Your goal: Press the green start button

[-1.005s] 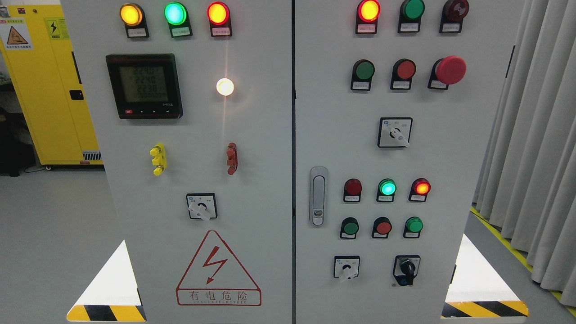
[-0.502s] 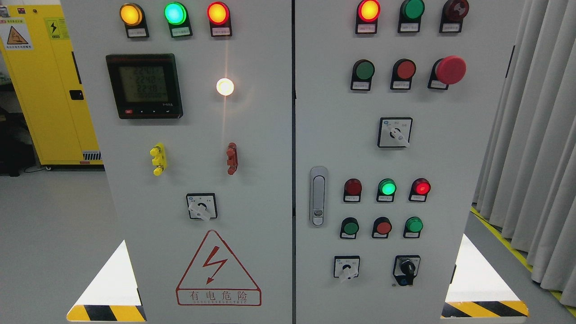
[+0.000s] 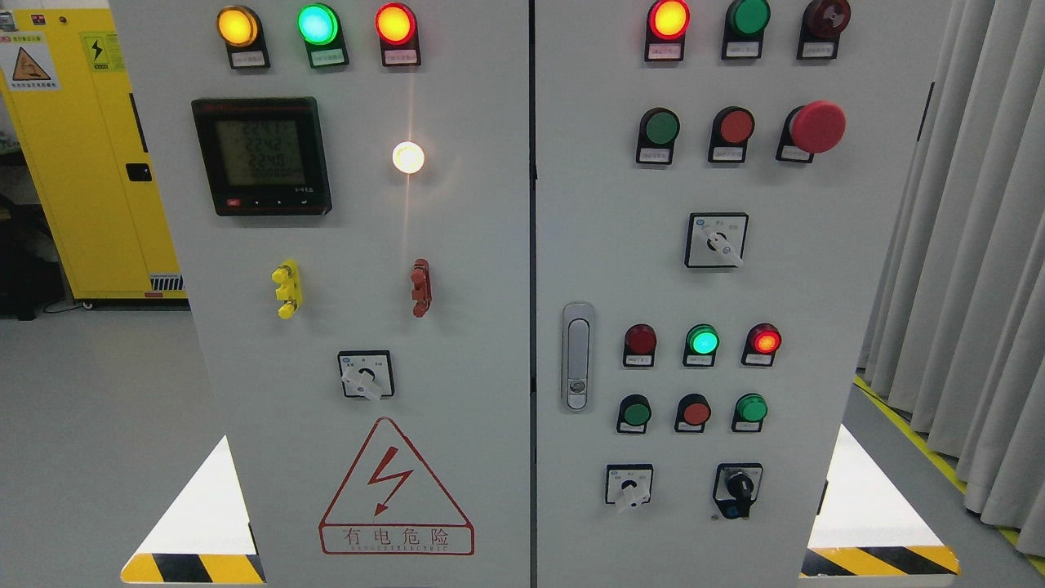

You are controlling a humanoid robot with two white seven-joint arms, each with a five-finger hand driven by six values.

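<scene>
A grey electrical cabinet point(image 3: 490, 269) with two doors fills the head view. On the right door there are green push buttons: one in the upper row point(image 3: 661, 128), and two in the lower row, at its left end point(image 3: 635, 413) and right end point(image 3: 750, 407). Red buttons point(image 3: 736, 126) point(image 3: 695, 412) sit beside them. A green lamp point(image 3: 702, 340) glows above the lower row. Which green button is the start button I cannot tell; the labels are too small to read. Neither of my hands nor arms shows in the picture.
A big red mushroom button point(image 3: 817, 126) sticks out at the upper right. Rotary switches point(image 3: 717, 241) point(image 3: 629, 487), a key switch point(image 3: 739, 488) and a door handle point(image 3: 577, 355) are on the right door. A yellow cabinet point(image 3: 82, 163) stands left, grey curtains point(image 3: 971, 245) right.
Only the digits on the meter display flicker and the lower red lamp's glow varies slightly. Nothing else in view has moved.
</scene>
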